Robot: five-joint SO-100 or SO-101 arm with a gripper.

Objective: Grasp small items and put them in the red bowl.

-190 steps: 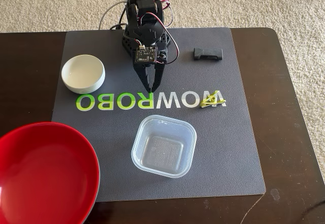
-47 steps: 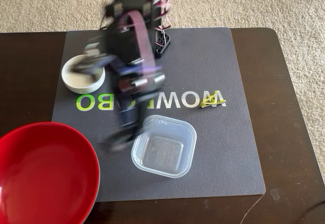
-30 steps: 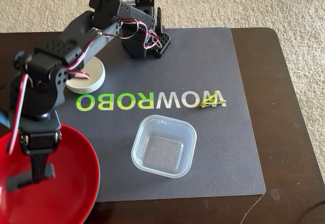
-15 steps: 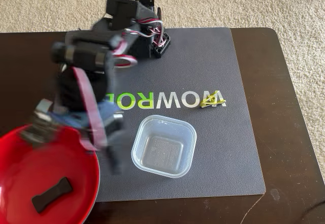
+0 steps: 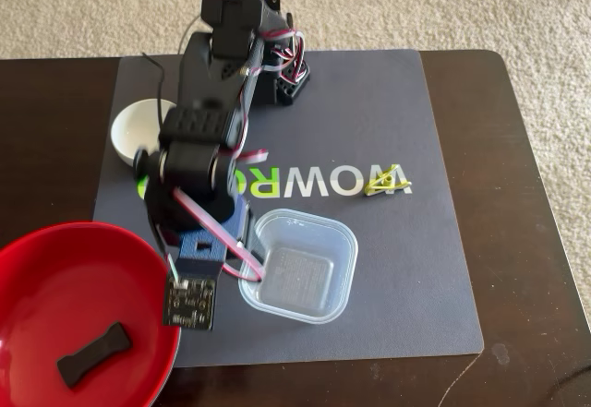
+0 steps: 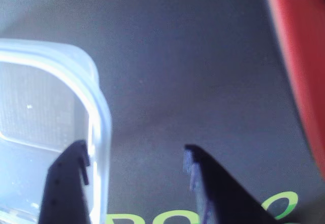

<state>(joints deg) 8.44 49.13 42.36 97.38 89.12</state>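
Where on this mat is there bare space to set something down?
Bare: the mat's right side beyond the clear tub, below the yellow-green band, and its far right corner. Crowded: the near left, where arm, claw, tub and red bowl bunch.

My arm [image 5: 208, 121] is boxy black plastic with black servo blocks, a blue printed piece [image 5: 205, 245] near the wrist and a small black circuit board [image 5: 189, 302] dotted with solder points. Loose red, white and pink wires [image 5: 247, 89] run along it; my gripper [image 6: 137, 165] shows two dark, matte fingers [image 6: 68, 183], one edged bluish
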